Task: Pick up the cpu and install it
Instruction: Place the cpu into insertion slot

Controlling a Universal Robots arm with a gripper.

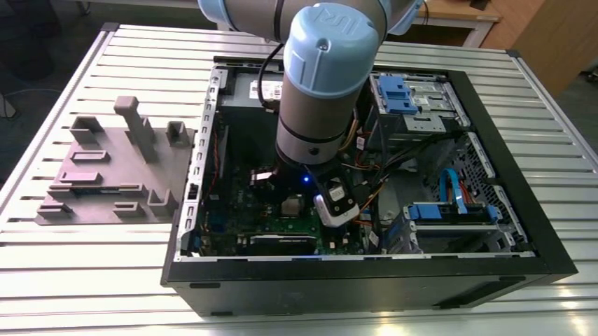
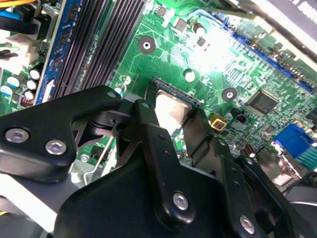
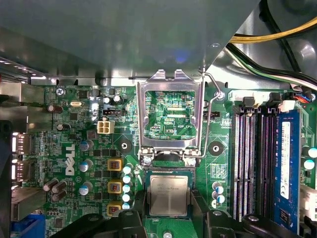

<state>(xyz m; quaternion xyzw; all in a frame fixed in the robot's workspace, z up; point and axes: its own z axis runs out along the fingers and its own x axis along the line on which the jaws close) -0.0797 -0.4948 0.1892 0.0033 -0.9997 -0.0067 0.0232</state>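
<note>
Small square silver-topped cpu: lying level in the socket recess of the green motherboard, inside the open black computer case. Whether it is fully seated cannot be told. Two opposite edges are flanked by the black gripper, jaws still part open around the chip, apparently to take hold of it. The silver hinged retention frame is tipped up just beyond, so the socket is left open.

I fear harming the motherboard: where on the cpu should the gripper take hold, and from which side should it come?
Probably by two opposite side edges of the cpu, coming straight down from above. It is a thin flat square lying level, so only its edges offer a hold. Choose the two edges running toward the raised socket frame, which crowds a third.
</note>
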